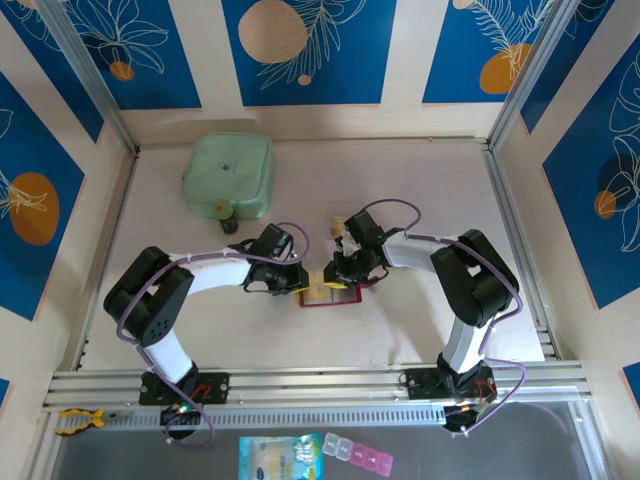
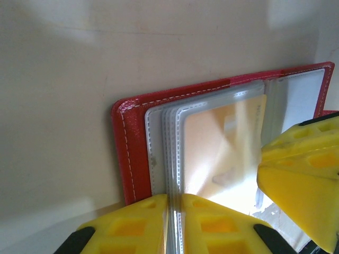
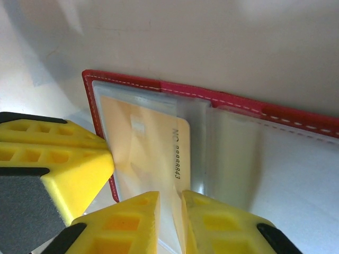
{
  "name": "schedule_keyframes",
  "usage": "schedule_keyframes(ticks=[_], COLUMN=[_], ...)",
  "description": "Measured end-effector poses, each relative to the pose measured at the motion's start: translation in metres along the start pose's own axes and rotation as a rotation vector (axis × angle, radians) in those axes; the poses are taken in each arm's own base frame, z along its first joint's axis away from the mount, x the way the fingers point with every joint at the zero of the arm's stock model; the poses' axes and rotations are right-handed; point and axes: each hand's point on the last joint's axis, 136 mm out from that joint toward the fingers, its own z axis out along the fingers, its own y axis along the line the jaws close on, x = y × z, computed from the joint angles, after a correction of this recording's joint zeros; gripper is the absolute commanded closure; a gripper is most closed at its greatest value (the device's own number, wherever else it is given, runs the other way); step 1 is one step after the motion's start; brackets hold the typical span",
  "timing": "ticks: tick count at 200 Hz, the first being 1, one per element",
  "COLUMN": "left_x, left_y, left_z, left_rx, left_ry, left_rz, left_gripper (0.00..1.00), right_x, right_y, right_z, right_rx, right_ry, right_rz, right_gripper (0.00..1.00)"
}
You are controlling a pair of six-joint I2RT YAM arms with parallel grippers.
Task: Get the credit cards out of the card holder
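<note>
Left tool [image 2: 175, 225] clamped shut on the clear sleeves of the card holder [image 2: 127, 153] | right tool [image 3: 170, 222] part open at the yellow-gold credit card [image 3: 143, 143] | card holder open, flat mid-desk [image 1: 420, 180] between both arms

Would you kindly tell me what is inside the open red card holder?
A yellowish-gold credit card sits in its uppermost clear sleeve; the sleeves stacked beneath are covered, so other cards cannot be seen.

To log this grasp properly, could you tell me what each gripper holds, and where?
Left gripper pinches the card holder by its clear sleeves' edge; right gripper holds nothing yet, its fingers apart at the gold card's end.
</note>
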Motion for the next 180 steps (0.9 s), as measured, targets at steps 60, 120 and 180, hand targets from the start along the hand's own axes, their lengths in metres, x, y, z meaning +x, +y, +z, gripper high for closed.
schedule_keyframes(ticks=[60, 120, 180], left_x=[0.000, 0.000, -0.001], left_y=[0.000, 0.000, -0.001], left_z=[0.000, 0.000, -0.002], left_rx=[0.000, 0.000, -0.009], left_ry=[0.000, 0.000, 0.007], left_rz=[0.015, 0.017, 0.019], left_gripper=[0.84, 0.84, 0.84], right_x=[-0.003, -0.003, -0.002], right_y=[-0.005, -0.011, -0.006], right_z=[-0.002, -0.011, -0.019], right_rx=[0.046, 0.103, 0.100], right_ry=[-0.018, -0.046, -0.061], right_rz=[-0.012, -0.024, -0.032], right_gripper=[0.82, 0.82, 0.81])
